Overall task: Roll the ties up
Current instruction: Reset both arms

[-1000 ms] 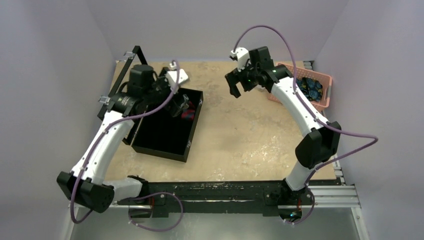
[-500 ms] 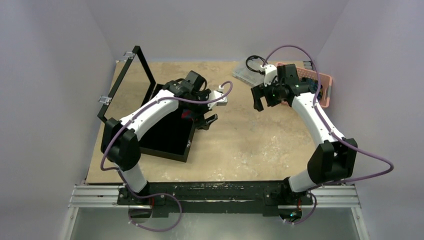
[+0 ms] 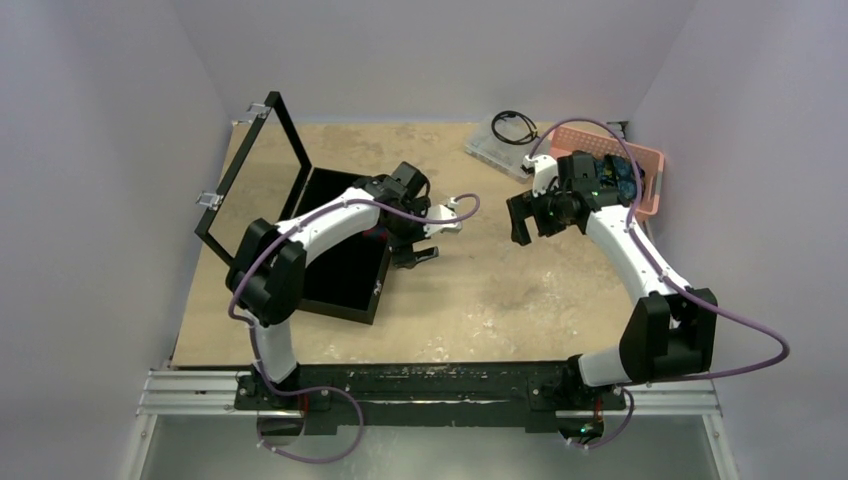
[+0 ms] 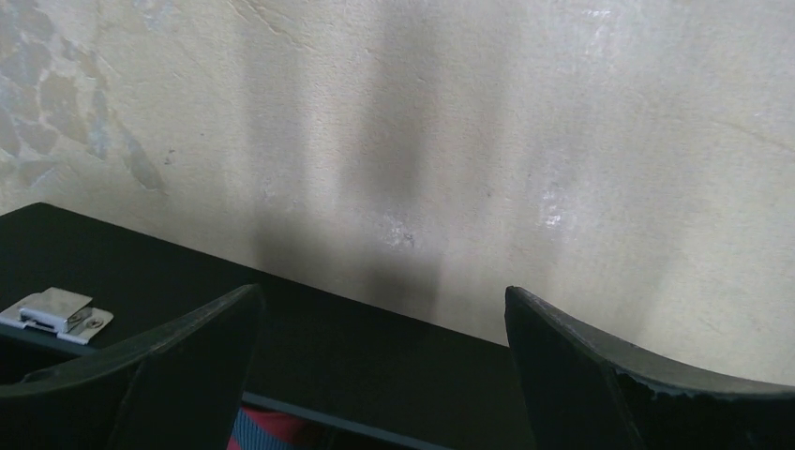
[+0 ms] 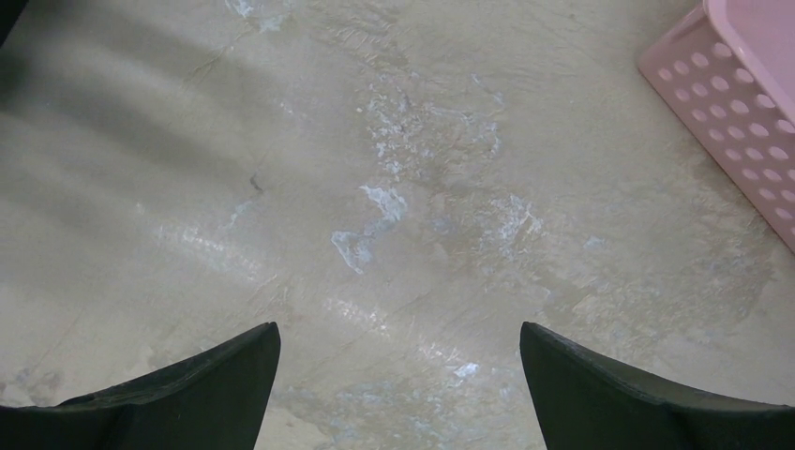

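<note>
A bit of the maroon tie [image 4: 261,433] with blue stripes shows inside the black box [image 3: 340,285], just under the left finger in the left wrist view. Dark blue ties [image 3: 612,176] lie in the pink basket [image 3: 648,160] at the back right. My left gripper [image 3: 417,252] [image 4: 382,292] hangs open and empty over the box's right wall [image 4: 375,361]. Over bare table to the left of the basket, my right gripper [image 3: 522,222] [image 5: 398,328] also stands open with nothing in it.
The box's lid [image 3: 255,165] stands open at the back left, and a metal latch [image 4: 56,312] sits on the box's rim. A clear plastic container [image 3: 497,145] with a black coiled cable [image 3: 512,126] lies at the back. The basket's corner [image 5: 741,103] shows in the right wrist view.
My left arm has swung right, from over the box's back to its right wall. My right arm has moved right and nearer, uncovering the clear container. Both grippers stayed open.
</note>
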Available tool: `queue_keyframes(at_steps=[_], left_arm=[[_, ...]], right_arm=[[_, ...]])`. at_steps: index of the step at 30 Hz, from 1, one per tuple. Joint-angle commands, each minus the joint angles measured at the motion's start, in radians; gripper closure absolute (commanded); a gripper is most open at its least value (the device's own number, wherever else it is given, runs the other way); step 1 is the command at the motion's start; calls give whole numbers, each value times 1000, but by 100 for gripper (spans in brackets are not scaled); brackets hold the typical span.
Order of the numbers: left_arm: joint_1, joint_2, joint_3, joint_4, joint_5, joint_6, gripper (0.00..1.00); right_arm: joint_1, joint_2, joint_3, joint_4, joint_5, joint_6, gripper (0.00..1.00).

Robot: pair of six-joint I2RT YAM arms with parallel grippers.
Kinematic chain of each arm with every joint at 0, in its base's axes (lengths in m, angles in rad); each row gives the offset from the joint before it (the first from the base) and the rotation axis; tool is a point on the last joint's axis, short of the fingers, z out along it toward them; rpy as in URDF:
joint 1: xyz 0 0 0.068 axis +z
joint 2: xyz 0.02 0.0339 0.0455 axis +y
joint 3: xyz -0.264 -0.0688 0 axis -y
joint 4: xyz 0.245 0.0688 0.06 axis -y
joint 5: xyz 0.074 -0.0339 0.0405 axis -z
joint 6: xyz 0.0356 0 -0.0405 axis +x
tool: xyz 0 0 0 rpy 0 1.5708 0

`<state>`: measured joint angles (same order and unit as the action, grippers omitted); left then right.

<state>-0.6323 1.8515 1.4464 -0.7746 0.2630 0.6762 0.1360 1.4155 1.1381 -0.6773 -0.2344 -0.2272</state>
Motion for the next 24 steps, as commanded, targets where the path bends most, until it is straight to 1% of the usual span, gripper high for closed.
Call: queue_keyframes(at_steps=[1, 3, 6, 9, 12, 15, 20, 24], left_arm=[[-7, 26, 11, 11, -45, 130, 0], [-7, 22, 24, 6, -29, 97, 0], [-5, -8, 18, 32, -6, -13, 0], [0, -57, -33, 111, 3, -123, 0], [5, -93, -72, 170, -21, -233, 0], [15, -100, -75, 205, -72, -329, 0], [29, -107, -57, 248, -124, -411, 0], [30, -99, -31, 254, -148, -445, 0]], right_arm=[[-8, -7, 33, 29, -38, 9, 2], [-7, 2, 42, 27, -43, 8, 2], [-7, 15, 51, 33, -56, 8, 2], [-8, 25, 46, 46, -58, 8, 2], [-7, 28, 34, 56, -67, 10, 2], [-7, 36, 27, 71, -72, 20, 2], [-8, 50, 40, 84, -72, 38, 2], [-7, 59, 55, 82, -66, 39, 2]])
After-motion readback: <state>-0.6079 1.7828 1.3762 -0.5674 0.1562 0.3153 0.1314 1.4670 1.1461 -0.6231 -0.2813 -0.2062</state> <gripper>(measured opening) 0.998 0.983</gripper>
